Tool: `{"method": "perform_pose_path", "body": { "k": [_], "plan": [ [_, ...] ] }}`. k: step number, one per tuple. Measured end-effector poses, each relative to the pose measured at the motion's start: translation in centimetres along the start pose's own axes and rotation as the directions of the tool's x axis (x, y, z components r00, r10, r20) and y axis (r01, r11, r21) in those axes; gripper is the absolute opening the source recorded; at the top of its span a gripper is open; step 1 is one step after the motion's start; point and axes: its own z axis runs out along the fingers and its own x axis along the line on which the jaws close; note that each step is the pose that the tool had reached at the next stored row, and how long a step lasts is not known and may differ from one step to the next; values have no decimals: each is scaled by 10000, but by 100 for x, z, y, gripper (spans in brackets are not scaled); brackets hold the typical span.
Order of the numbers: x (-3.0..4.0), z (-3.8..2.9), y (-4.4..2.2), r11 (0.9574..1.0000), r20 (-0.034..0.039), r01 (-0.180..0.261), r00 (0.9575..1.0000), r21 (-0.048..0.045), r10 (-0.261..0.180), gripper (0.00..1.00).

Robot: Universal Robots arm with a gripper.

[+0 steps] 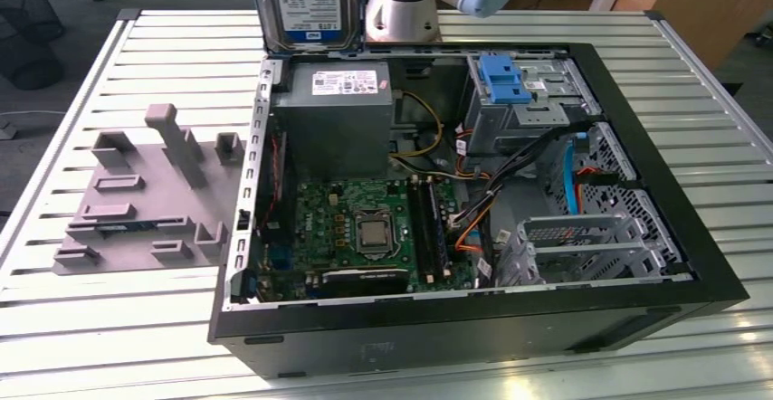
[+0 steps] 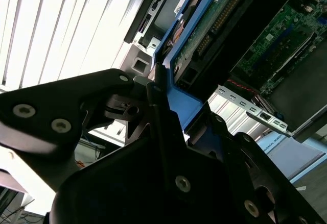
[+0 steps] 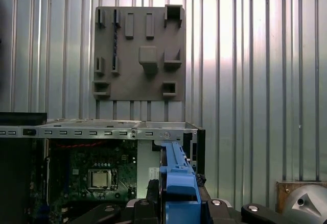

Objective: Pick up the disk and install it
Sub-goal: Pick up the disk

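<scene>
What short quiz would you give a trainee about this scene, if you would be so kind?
1. True or false: the disk lies flat inside the computer case.
2. What is the gripper shut on? A the disk; B a cable; C a screwdriver.
3. Fill in: the grey fixture plate lies on the exterior view's ___ of the case.
Key: 1 false, it is held upright; 2 A; 3 left.

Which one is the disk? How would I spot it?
Find the open black computer case on the slatted table. Above the case edge nearest the robot arm, the disk stands upright in the air. It is flat and silver with a white-and-blue label, unlike the bare blue bracket inside the case.
</scene>
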Motion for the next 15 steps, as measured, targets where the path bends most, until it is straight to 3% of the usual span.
{"method": "perform_pose_path", "body": {
  "k": [15],
  "plan": [
    [44,-1,0,10000,-31,-1,10000,1,1,36]
  ]
}}
